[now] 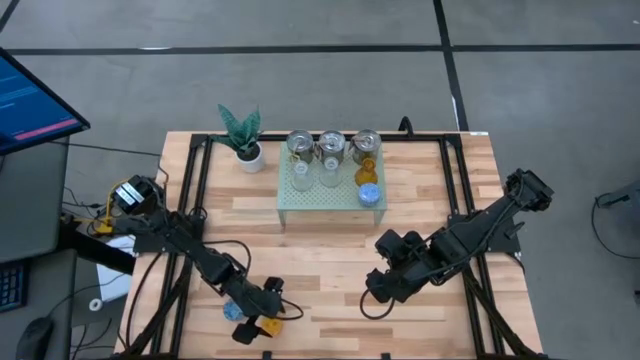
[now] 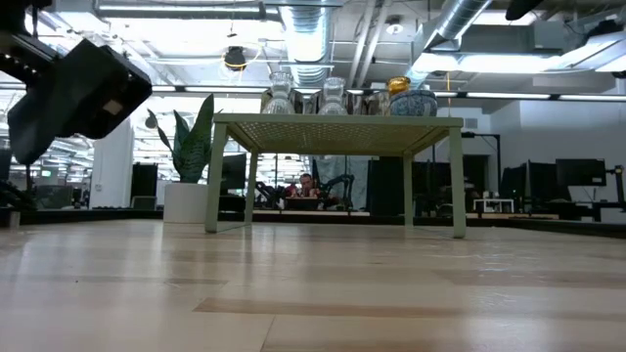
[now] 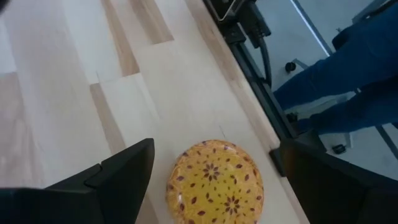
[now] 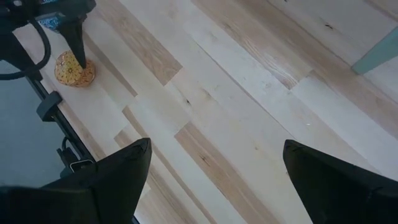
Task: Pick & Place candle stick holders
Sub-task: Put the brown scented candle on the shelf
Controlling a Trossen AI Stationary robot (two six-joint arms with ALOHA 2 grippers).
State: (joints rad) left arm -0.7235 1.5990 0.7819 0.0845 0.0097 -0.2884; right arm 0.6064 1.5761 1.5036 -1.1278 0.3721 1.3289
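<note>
An orange candle stick holder (image 3: 214, 183) with a dark petal pattern stands on its base near the table's front edge, left of the middle. My left gripper (image 3: 214, 155) is open above it, neither finger touching. The same holder (image 4: 74, 70) appears in the right wrist view, below that gripper's finger. Three silver holders (image 1: 331, 145), two clear ones (image 1: 300, 175), an amber one (image 1: 366, 168) and a blue one (image 1: 369, 193) stand on the pale green stand (image 1: 330, 205). My right gripper (image 1: 378, 290) hangs open above bare table, right of the middle.
A potted plant (image 1: 243, 140) stands left of the stand at the back. Something blue (image 1: 232, 310) sits beside my left wrist; what it is I cannot tell. Black frame rails (image 3: 249, 37) run along the table edge, and a person's legs in blue (image 3: 348, 81) are beyond it.
</note>
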